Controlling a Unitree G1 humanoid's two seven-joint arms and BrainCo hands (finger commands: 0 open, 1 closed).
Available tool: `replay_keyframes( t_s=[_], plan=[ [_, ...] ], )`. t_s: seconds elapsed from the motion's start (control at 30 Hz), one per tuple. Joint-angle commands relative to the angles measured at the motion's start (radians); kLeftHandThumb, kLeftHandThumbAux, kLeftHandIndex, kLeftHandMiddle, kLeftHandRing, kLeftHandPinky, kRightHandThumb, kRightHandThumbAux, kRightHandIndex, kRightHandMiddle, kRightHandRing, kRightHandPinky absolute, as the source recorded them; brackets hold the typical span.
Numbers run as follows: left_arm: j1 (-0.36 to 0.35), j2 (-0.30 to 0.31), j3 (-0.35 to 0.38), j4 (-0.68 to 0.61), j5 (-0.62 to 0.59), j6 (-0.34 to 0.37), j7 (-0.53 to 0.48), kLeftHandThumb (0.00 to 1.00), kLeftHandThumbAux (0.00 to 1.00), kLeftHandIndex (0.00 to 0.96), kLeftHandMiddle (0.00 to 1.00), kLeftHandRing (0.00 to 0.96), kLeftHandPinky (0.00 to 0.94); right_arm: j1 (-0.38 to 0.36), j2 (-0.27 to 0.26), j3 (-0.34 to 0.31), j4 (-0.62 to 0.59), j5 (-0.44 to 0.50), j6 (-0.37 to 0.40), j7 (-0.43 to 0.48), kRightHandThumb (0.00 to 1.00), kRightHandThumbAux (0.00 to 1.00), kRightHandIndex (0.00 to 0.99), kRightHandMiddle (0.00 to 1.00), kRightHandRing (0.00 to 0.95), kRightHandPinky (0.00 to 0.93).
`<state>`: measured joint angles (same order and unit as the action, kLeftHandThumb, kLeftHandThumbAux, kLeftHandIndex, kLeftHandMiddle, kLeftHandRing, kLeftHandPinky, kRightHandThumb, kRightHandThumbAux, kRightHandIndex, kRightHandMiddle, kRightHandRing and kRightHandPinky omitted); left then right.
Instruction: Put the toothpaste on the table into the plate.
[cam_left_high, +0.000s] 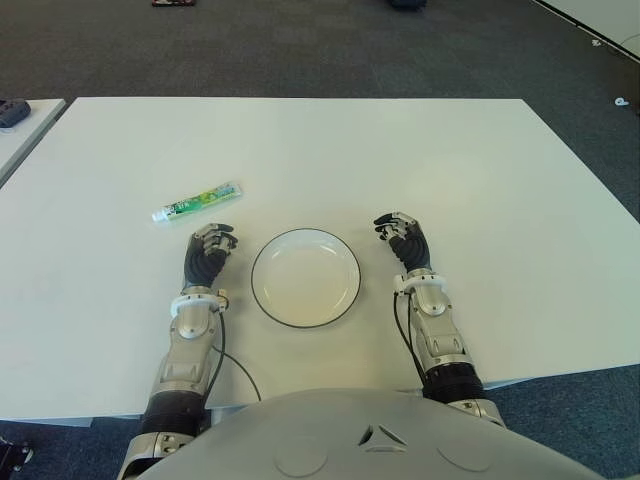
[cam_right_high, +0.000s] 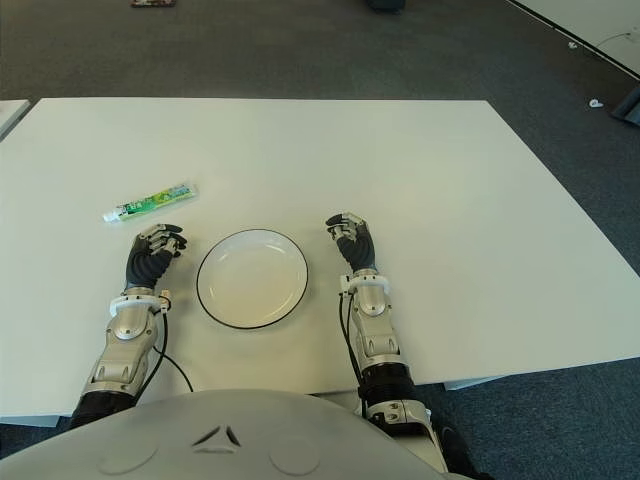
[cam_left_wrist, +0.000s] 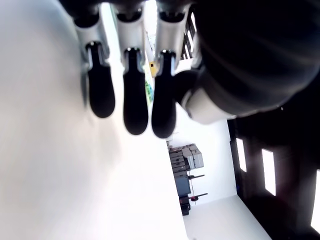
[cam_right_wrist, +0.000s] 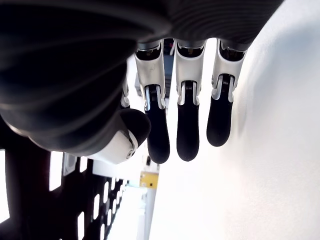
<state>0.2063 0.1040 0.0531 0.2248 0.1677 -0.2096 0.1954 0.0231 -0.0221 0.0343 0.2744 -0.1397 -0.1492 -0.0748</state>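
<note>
A small green and white toothpaste tube (cam_left_high: 197, 202) lies flat on the white table (cam_left_high: 330, 150), left of centre. A white plate (cam_left_high: 305, 277) with a dark rim sits near the front edge and holds nothing. My left hand (cam_left_high: 208, 252) shows just left of the plate, a short way in front of the tube and apart from it. Its fingers (cam_left_wrist: 135, 100) hang relaxed with nothing in them. My right hand (cam_left_high: 402, 238) shows just right of the plate, fingers (cam_right_wrist: 187, 125) relaxed and holding nothing.
Dark carpet surrounds the table. A second white table edge (cam_left_high: 25, 125) with a dark object on it shows at the far left. Another pale surface (cam_left_high: 600, 20) sits at the far right corner.
</note>
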Motion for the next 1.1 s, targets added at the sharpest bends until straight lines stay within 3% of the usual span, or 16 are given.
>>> replay_keyframes(
  t_s=[0.03, 0.23, 0.43, 0.63, 0.7, 0.73, 0.8, 0.93, 1.1],
  plan=[
    [-0.008, 0.028, -0.020, 0.038, 0.086, -0.026, 0.052, 0.701, 0.721, 0.429, 0.538, 0.536, 0.513, 0.001, 0.000, 0.001, 0.010, 0.002, 0.013, -0.002, 0.705, 0.733, 0.417, 0.426, 0.405, 0.411],
    [-0.033, 0.100, -0.061, 0.047, 0.298, -0.009, 0.177, 0.705, 0.716, 0.428, 0.518, 0.511, 0.483, -0.002, 0.001, 0.001, 0.019, 0.003, 0.005, -0.002, 0.705, 0.733, 0.417, 0.427, 0.405, 0.408],
    [-0.082, 0.137, -0.065, 0.006, 0.417, 0.115, 0.232, 0.711, 0.698, 0.425, 0.453, 0.457, 0.449, -0.007, 0.004, 0.001, 0.026, 0.003, 0.005, -0.007, 0.705, 0.734, 0.417, 0.426, 0.403, 0.409],
    [-0.198, 0.215, -0.082, 0.083, 0.512, 0.219, 0.270, 0.712, 0.689, 0.422, 0.386, 0.381, 0.381, -0.012, 0.005, -0.001, 0.027, 0.005, 0.009, -0.010, 0.706, 0.734, 0.417, 0.426, 0.402, 0.408],
    [-0.231, 0.251, -0.098, 0.109, 0.547, 0.249, 0.265, 0.689, 0.540, 0.357, 0.357, 0.348, 0.352, -0.014, 0.006, -0.001, 0.029, 0.005, 0.010, -0.011, 0.706, 0.734, 0.417, 0.425, 0.402, 0.409],
    [-0.241, 0.267, -0.107, 0.113, 0.564, 0.266, 0.257, 0.678, 0.472, 0.300, 0.302, 0.285, 0.292, -0.015, 0.007, -0.001, 0.029, 0.005, 0.010, -0.012, 0.707, 0.734, 0.417, 0.425, 0.401, 0.408],
    [-0.260, 0.290, -0.123, 0.124, 0.585, 0.294, 0.238, 0.664, 0.407, 0.235, 0.247, 0.224, 0.232, -0.015, 0.008, -0.002, 0.030, 0.005, 0.011, -0.013, 0.707, 0.733, 0.417, 0.423, 0.401, 0.408],
    [-0.307, 0.341, -0.161, 0.145, 0.614, 0.359, 0.164, 0.626, 0.329, 0.089, 0.113, 0.092, 0.106, -0.015, 0.008, -0.003, 0.029, 0.007, 0.012, -0.014, 0.706, 0.733, 0.417, 0.419, 0.399, 0.406],
    [-0.394, 0.422, -0.224, 0.247, 0.669, 0.405, 0.092, 0.568, 0.263, 0.014, 0.020, 0.015, 0.018, -0.014, 0.006, -0.005, 0.034, 0.009, 0.008, -0.016, 0.706, 0.733, 0.417, 0.415, 0.395, 0.401]
  ],
)
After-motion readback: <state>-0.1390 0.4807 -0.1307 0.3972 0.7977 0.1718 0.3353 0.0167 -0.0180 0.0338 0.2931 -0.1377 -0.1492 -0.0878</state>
